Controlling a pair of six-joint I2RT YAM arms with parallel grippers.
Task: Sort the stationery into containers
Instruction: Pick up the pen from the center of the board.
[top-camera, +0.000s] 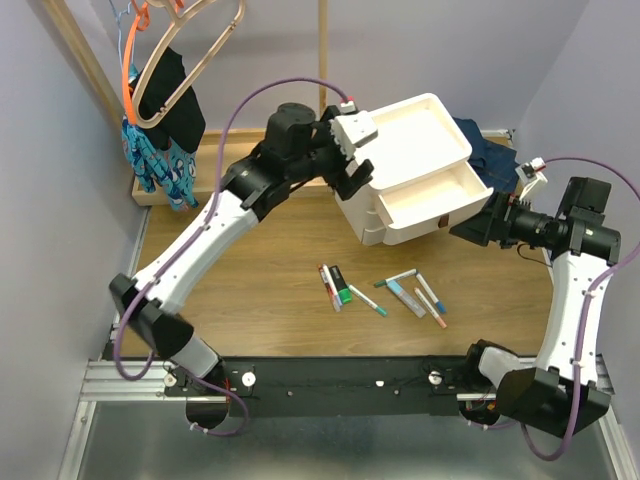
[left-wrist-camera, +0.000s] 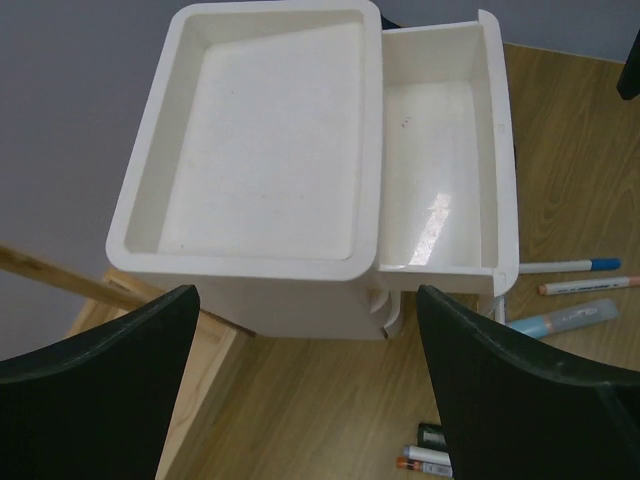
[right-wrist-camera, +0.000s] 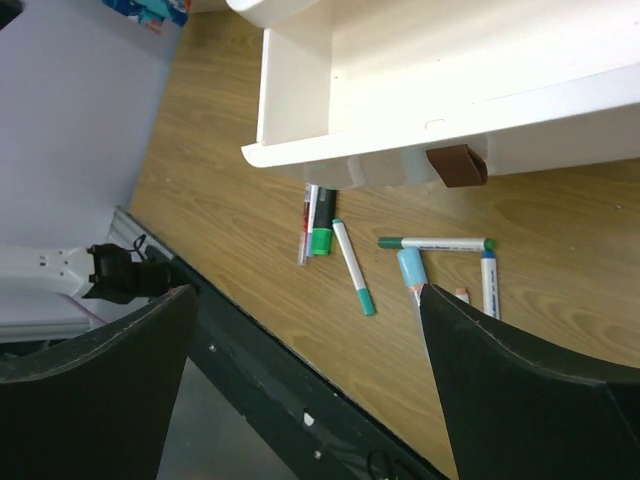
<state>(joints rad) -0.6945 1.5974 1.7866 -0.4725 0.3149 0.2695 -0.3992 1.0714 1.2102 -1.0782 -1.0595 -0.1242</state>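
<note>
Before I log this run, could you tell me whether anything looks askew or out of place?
The white drawer unit sits at an angle to the table edges, its top drawer pulled out and empty. The markers lie loose on the wood in front, pointing different ways. Nothing looks spilled or broken.

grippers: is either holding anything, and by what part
Nothing is held: left gripper and right gripper are both open and empty; markers lie on the table.

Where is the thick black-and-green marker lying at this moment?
In the top view, the thick black-and-green marker lies on the wooden table, in front of the white drawer unit, beside a slim white marker on its left.
</note>
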